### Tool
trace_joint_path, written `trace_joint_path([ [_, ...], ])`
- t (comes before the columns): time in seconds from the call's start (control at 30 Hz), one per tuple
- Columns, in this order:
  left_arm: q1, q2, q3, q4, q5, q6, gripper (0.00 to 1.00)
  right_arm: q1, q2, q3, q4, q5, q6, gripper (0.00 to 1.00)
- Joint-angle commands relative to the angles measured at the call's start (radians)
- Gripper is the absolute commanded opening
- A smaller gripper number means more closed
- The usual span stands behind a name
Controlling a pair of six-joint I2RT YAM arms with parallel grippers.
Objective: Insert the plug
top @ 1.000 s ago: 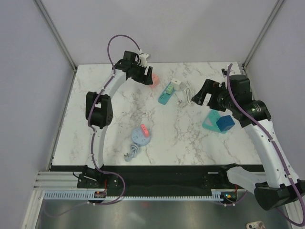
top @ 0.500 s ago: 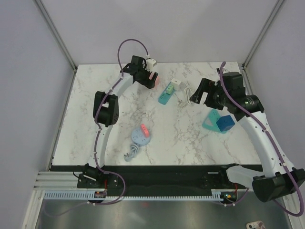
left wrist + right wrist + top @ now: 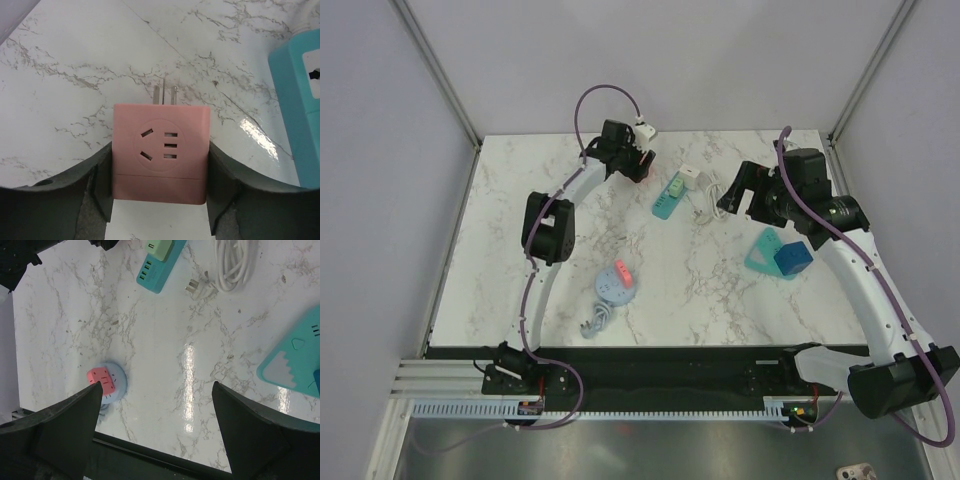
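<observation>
My left gripper (image 3: pixel 160 157) is shut on a pink plug adapter (image 3: pixel 159 125), its sides clamped between both fingers. The metal prongs (image 3: pixel 165 94) point away from the camera, just above the marble. A teal power strip (image 3: pixel 298 100) lies to its right. From above, the left gripper (image 3: pixel 632 160) sits at the table's back, left of the teal power strip (image 3: pixel 665 203), and covers the pink adapter. My right gripper (image 3: pixel 728 203) is open and empty, above the table right of the strip, with its jaws wide apart in the right wrist view (image 3: pixel 156 387).
A green adapter (image 3: pixel 676 186) sits in the teal strip, with a white adapter (image 3: pixel 692 175) and white cable (image 3: pixel 710 195) beside it. A teal triangular socket (image 3: pixel 763 250) with a blue cube (image 3: pixel 792 258) lies at right. A round blue socket (image 3: pixel 615 285) holds a red plug (image 3: pixel 624 270).
My left gripper has come down at the back of the table onto the pink adapter, which it now covers from above. The right arm shifted slightly.
</observation>
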Motion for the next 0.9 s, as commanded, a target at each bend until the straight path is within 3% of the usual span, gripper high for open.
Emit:
trace_joint_path([
  [0.0,-0.011,-0.023,0.011,0.032,0.043,0.037,0.61,-0.002,-0.008,0.013,0.029,0.018,0.016,0.98],
  [0.03,-0.014,-0.038,-0.022,0.029,0.046,0.036,0.37,-0.002,-0.021,0.01,0.028,0.019,0.018,0.98],
  [0.1,-0.021,-0.113,-0.067,0.029,0.038,0.013,0.14,-0.002,-0.041,-0.008,0.026,0.028,0.021,0.97],
  [0.17,-0.023,-0.188,-0.148,0.04,0.051,-0.013,0.02,-0.002,-0.074,-0.023,0.026,0.041,0.021,0.96],
  [0.3,-0.03,-0.489,-0.344,0.171,0.147,-0.178,0.02,-0.001,-0.108,-0.059,0.045,0.073,0.026,0.95],
  [0.37,-0.034,-0.61,-0.507,0.272,0.273,-0.26,0.02,-0.002,-0.126,-0.074,0.066,0.102,0.015,0.95],
  [0.4,-0.04,-0.716,-0.62,0.4,0.325,-0.321,0.02,-0.001,-0.139,-0.103,0.112,0.125,0.012,0.95],
  [0.53,-0.049,-0.927,-0.843,0.678,0.691,-0.446,0.02,-0.001,-0.263,-0.206,0.293,0.147,0.007,0.95],
  [0.7,-0.055,-1.059,-0.983,0.771,0.885,-0.528,0.02,-0.001,-0.405,-0.276,0.474,0.073,-0.025,0.95],
  [0.87,-0.063,-1.099,-1.02,0.925,0.948,-0.694,0.02,-0.001,-0.493,-0.359,0.609,0.045,0.007,0.95],
])
